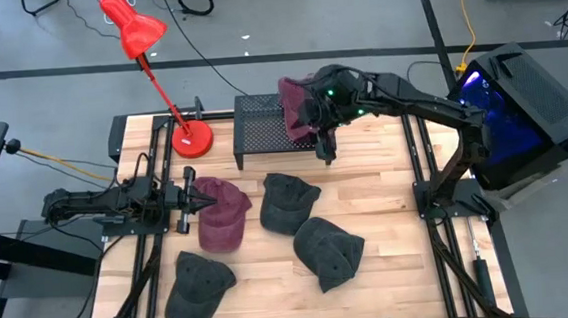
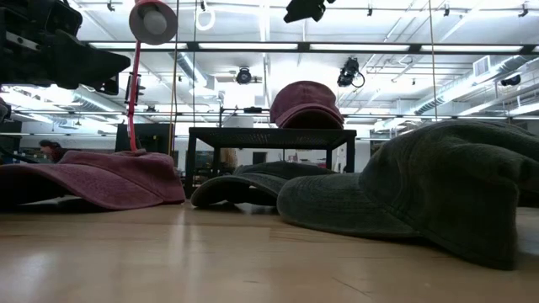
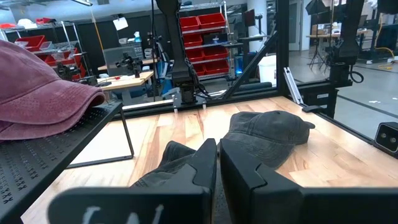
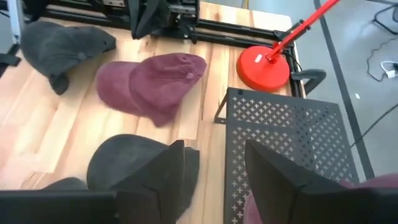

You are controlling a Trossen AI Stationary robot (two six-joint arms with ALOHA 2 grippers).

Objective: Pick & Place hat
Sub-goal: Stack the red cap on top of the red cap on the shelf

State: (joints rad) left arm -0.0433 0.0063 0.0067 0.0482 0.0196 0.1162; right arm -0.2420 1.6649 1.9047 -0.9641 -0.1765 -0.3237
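A soft maroon hat (image 1: pixel 296 106) sat on the perforated black metal rack (image 1: pixel 262 130) at the back of the wooden table (image 1: pixel 388 212). The right tool (image 4: pixel 214 171) hung above it with fingers spread, holding nothing. The left tool (image 3: pixel 217 163) rested pressed together beside another maroon cap (image 1: pixel 222 211).

red desk lamp (image 1: pixel 158 78) at table (image 1: pixel 389 222) back-left corner.

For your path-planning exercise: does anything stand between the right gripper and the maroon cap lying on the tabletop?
Nothing visible. The right gripper, fingers apart, hovers at the black perforated rack, where another maroon cap sits. The maroon cap on the table lies beyond bare wood; the dark caps lie off to the side.
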